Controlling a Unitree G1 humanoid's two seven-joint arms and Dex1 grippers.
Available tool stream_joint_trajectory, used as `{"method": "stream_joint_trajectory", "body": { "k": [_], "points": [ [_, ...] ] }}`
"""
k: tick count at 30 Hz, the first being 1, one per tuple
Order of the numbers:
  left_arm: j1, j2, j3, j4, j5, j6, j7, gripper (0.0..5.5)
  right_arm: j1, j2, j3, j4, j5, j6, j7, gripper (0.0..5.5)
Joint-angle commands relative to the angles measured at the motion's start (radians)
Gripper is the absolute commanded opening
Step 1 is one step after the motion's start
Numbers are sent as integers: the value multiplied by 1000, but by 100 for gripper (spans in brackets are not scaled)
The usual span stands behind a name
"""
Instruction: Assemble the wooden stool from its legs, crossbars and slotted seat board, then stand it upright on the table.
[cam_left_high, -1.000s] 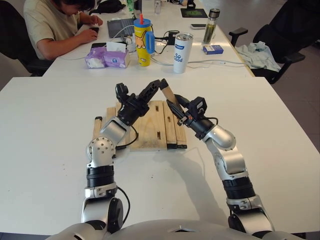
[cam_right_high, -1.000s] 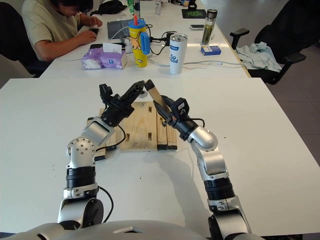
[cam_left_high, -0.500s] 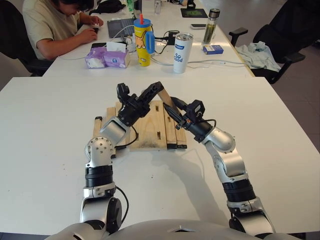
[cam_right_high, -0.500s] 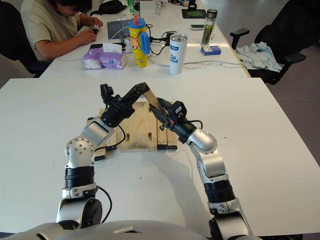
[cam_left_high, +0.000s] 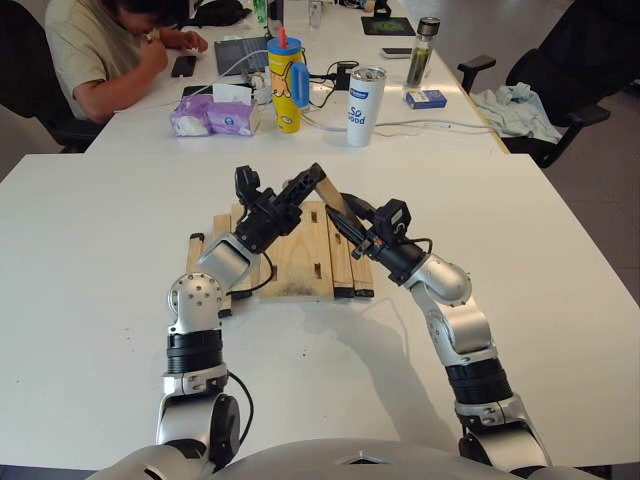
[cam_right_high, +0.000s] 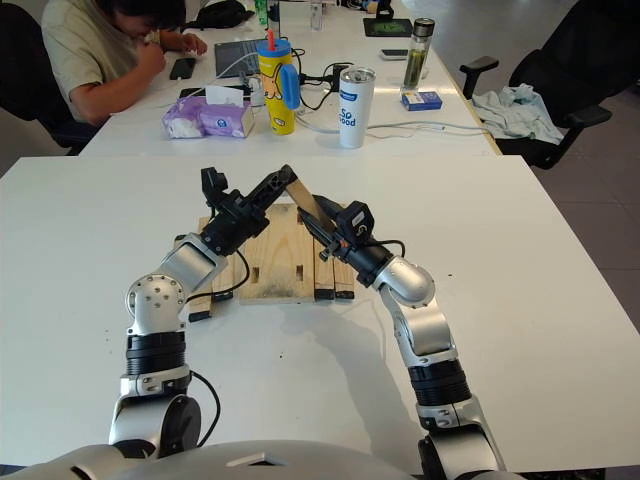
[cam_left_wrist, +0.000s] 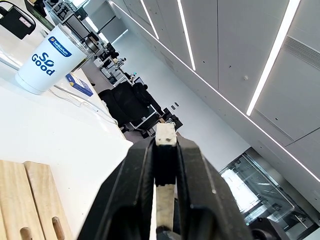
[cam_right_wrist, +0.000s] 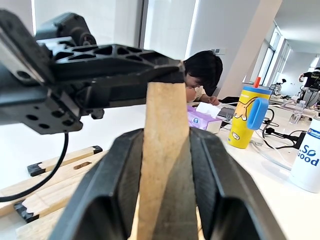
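**Both pincers clamped on one wooden bar above the board**

In the air over the board, the left pincer (cam_left_high: 312, 182) is closed tight on the upper end of a wooden bar (cam_left_high: 333, 196). The left wrist view shows its fingers (cam_left_wrist: 132, 180) pressed against the bar's two sides, with the bar tip poking just past them. The right pincer (cam_left_high: 347, 218) grips the same bar lower down, its fingers (cam_right_wrist: 125, 175) flat against both sides. The bar slants, clear of the tabletop (cam_left_high: 560, 300), with its upper end leaning toward the robot's left. I can't tell whether it is a leg or a crossbar.

The board (cam_left_high: 300, 255) lies flat with its slots facing up. It sits about midway between the tabletop's left and right edges, nearer the far edge than the near one. The loose bars (cam_left_high: 347, 268) with black ends lie flat, touching the board's right side. Three more bars lie along the board's left side, partly hidden by the left arm.

Past the far edge is a second tabletop (cam_left_high: 400, 138). On it stand a white tumbler (cam_left_high: 366, 92), a yellow cup (cam_left_high: 286, 85) and a tissue pack (cam_left_high: 215, 115).
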Motion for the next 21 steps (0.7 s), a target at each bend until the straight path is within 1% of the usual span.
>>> {"method": "stream_joint_trajectory", "body": {
  "k": [1, 6, 10, 12, 14, 21],
  "points": [
    [4, -8, 13, -1, 60, -78, 30, 46, 3, -8, 13, 20, -6, 66, -12, 194],
    [54, -40, 19, -70, 143, -190, 103, 46, 25, -32, 25, 29, -16, 168, -19, 278],
    [125, -56, 65, -161, 248, -332, 207, 46, 16, -10, -38, 24, 21, 244, -85, 280],
    [154, -44, 74, -178, 326, -406, 235, 46, 7, 2, -69, 38, 34, 266, -119, 280],
    [164, -45, 76, -160, 389, -469, 258, 46, -2, 4, -92, 62, 39, 273, -135, 280],
    [155, -14, 99, -29, 491, -571, 275, 46, -7, 18, -98, 68, 23, 269, -163, 280]
  ]
}}
